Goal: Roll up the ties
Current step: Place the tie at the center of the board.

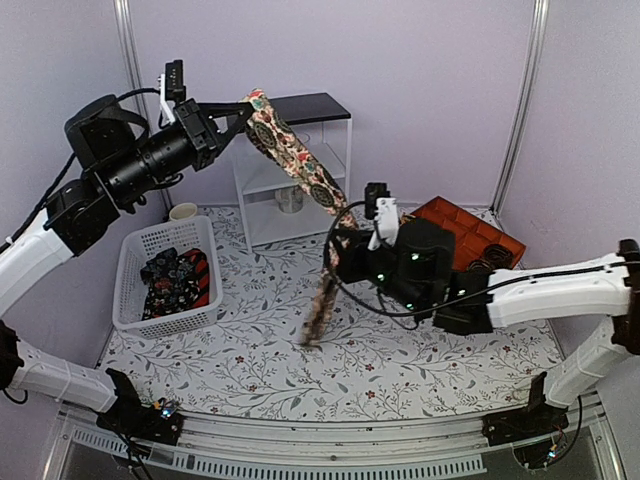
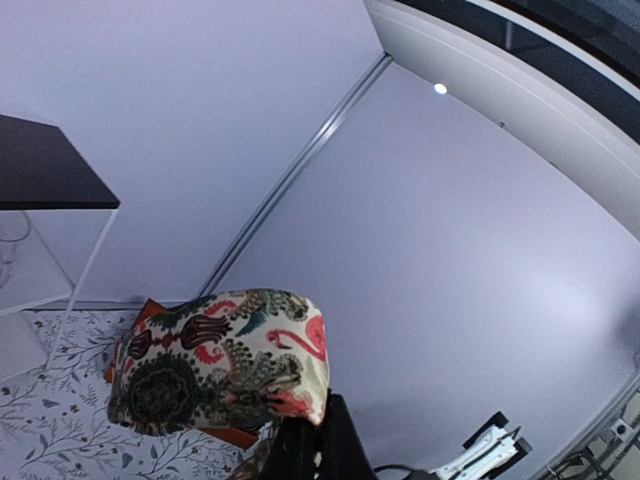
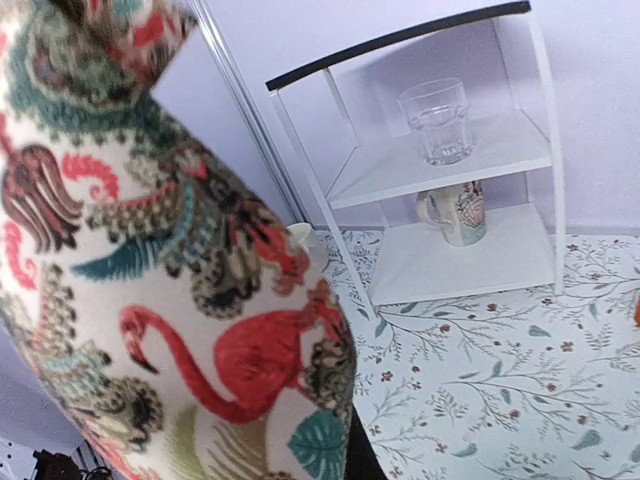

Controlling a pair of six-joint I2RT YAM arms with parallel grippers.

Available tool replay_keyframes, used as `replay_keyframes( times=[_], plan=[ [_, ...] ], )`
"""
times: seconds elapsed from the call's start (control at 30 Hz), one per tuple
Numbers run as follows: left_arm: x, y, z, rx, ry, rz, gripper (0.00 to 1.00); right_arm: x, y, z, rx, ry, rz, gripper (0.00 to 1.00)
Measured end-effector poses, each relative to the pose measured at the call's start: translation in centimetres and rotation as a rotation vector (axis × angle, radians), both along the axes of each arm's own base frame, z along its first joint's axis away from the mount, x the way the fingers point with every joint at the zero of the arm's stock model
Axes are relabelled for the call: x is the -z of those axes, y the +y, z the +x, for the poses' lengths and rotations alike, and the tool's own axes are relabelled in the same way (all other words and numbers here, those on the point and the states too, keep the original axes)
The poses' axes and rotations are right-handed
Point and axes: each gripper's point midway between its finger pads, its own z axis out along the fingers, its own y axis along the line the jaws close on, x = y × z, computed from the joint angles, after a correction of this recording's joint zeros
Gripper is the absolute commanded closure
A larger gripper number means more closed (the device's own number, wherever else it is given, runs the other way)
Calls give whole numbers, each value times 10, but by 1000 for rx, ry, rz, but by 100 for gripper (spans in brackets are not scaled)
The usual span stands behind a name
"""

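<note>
A cream tie (image 1: 300,165) with red flamingo and dark floral print stretches in the air from my left gripper (image 1: 238,112), raised high at the back left, down to my right gripper (image 1: 345,243) over the table's middle. Its tail (image 1: 318,315) hangs blurred from there to the table. The left gripper is shut on the tie's wide end (image 2: 220,360), which drapes over its black fingers (image 2: 335,445). In the right wrist view the tie (image 3: 170,300) covers the jaws; the right gripper seems shut on it. More dark and red ties (image 1: 178,280) lie in a white basket (image 1: 128,290).
A white shelf unit with a black top (image 1: 305,108) stands at the back, holding a glass (image 3: 435,120) and a mug (image 3: 455,210). An orange compartment tray (image 1: 470,235) is at the back right. A white cup (image 1: 183,211) stands behind the basket.
</note>
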Motion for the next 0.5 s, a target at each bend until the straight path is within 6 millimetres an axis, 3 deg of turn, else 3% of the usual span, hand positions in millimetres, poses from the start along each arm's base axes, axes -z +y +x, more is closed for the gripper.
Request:
replay_keyframes(
  times=[0.17,0.3,0.4,0.5],
  plan=[
    [22,23,1,-107,66,51,100,-57,-60,-31,-36,41,-44,100],
    [69,13,-1,-113,181,149,100,-94,-91,-62,-133,90,-56,100],
    [122,0,-8,-95,288,233,100,-82,-99,-75,-182,159,-133,100],
    [195,-8,-18,-85,420,340,100,-34,-99,-78,-195,269,-271,100]
  ],
)
